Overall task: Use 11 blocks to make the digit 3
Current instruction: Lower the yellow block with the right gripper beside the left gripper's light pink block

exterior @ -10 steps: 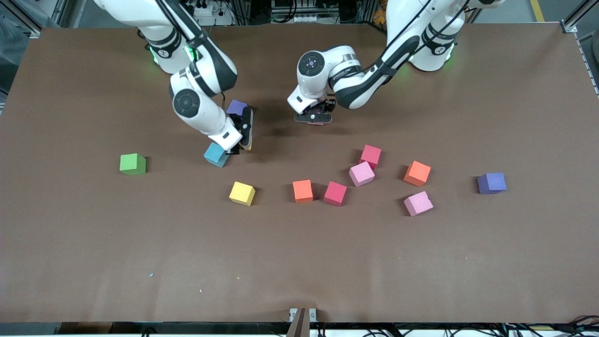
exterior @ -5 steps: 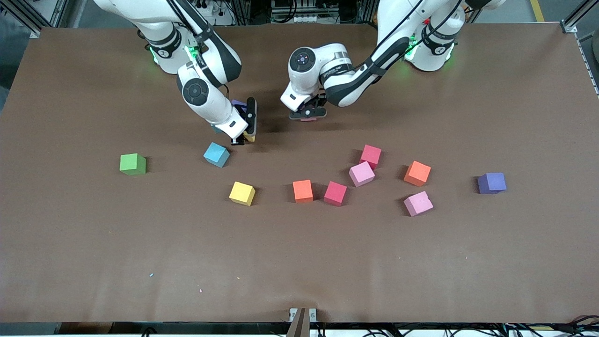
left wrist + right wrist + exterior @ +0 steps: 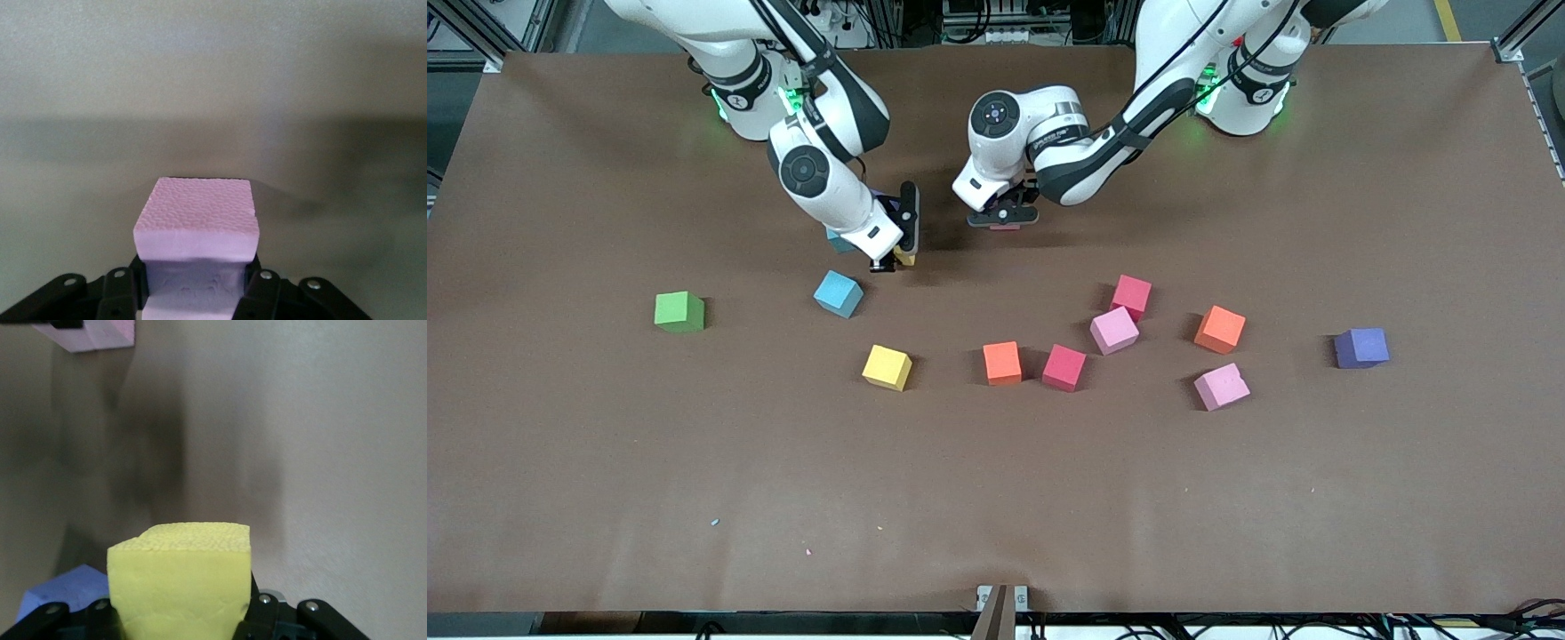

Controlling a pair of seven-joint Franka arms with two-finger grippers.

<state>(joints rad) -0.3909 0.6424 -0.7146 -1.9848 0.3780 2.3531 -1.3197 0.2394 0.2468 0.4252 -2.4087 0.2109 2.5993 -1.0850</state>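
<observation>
Green cube [image 3: 679, 311] sits at the table's 9 o'clock, apart from everything. Blue cube [image 3: 838, 293] lies at 10 o'clock of the table [image 3: 996, 498] centre. Right gripper [image 3: 894, 259] hangs just at 1 o'clock of the blue cube, fingers clamped on a held yellow cube [image 3: 179, 577]; the right wrist view shows a purple-blue cube [image 3: 60, 590] on the table under it. Loose yellow cube [image 3: 887, 367] sits at 5 o'clock of the blue one. Left gripper [image 3: 1003, 218] is over the 12 o'clock zone, fingers pinched on a held pink cube [image 3: 197, 233]. Near centre, first orange cube [image 3: 1002, 363] and first red cube [image 3: 1064, 367] are just beside each other. Middle pink cube [image 3: 1113, 330] is close against the second red cube [image 3: 1132, 295], which is at its 1 o'clock. Second orange cube [image 3: 1219, 329] is near, with the low pink cube [image 3: 1221, 386] at its 6 o'clock. Purple cube [image 3: 1360, 347] sits alone at 3 o'clock. All table cubes lie scattered.
</observation>
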